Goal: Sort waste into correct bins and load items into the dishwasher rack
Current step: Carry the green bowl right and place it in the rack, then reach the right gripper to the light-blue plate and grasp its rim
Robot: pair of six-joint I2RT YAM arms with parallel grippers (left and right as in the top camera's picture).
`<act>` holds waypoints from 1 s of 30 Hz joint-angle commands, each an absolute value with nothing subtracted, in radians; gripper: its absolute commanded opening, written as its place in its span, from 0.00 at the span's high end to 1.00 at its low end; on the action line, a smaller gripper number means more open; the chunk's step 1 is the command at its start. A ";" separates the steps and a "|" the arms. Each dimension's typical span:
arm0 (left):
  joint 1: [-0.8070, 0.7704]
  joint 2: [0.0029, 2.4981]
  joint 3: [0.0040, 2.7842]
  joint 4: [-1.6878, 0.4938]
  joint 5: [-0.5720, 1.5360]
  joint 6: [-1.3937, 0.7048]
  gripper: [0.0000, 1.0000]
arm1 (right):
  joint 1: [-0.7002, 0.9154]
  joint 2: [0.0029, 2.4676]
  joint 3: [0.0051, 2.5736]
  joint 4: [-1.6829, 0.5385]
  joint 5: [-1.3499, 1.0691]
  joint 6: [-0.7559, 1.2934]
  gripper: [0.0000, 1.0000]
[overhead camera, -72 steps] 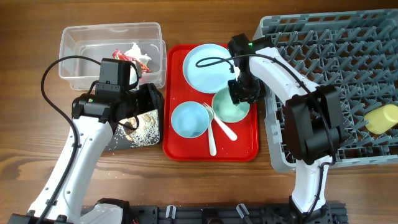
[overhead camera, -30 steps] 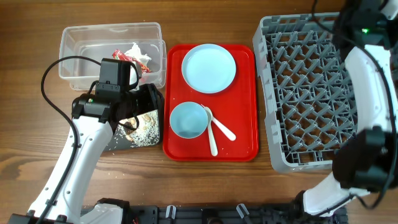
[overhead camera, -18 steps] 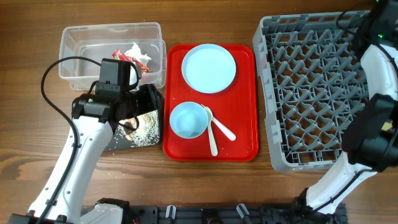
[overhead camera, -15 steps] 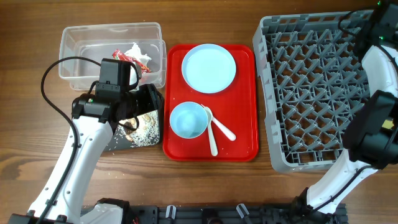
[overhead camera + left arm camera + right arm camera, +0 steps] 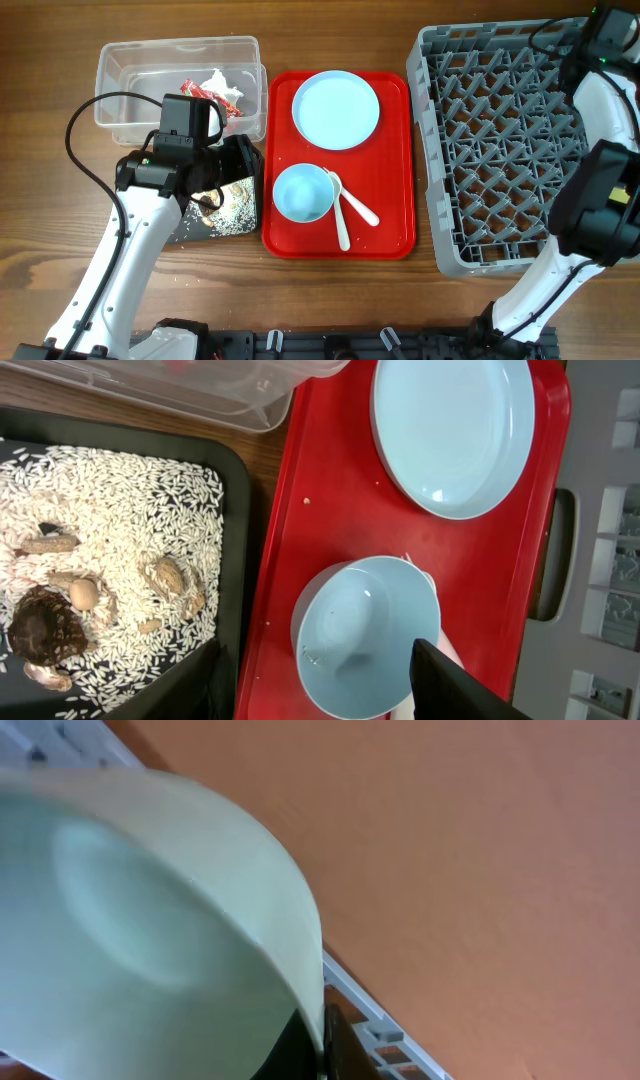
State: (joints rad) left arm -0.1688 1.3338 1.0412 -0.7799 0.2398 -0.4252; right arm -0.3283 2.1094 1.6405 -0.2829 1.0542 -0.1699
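mint bowl (image 5: 150, 920) has been lifted off the red tray (image 5: 390, 200) and is held at the far right corner of the rack (image 5: 480, 150), rim pinched by right gripper (image 5: 318, 1045); rack edge is seen just beneath. left gripper (image 5: 320, 690) is spread, empty, well apart.

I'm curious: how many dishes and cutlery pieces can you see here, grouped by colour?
Pale blue: 2 (plate, blue bowl)
Mint green: 1 (green bowl, seen only from the right wrist camera)
White: 2 (cutlery)
Yellow: 1 (dish in the rack)
Total: 6
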 commanded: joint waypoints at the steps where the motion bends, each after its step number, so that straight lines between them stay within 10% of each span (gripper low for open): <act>1: -0.163 1.322 1.055 -0.780 0.238 -0.435 0.41 | -0.331 2.131 1.630 -0.216 1.164 -0.199 0.96; 23: -0.163 1.322 1.055 -0.780 0.238 -0.454 0.41 | -0.327 2.160 1.627 -0.239 0.991 -0.233 0.95; 30: -0.163 1.322 1.055 -0.780 0.238 -0.454 0.40 | -0.262 2.152 1.628 -0.329 0.988 -0.232 0.51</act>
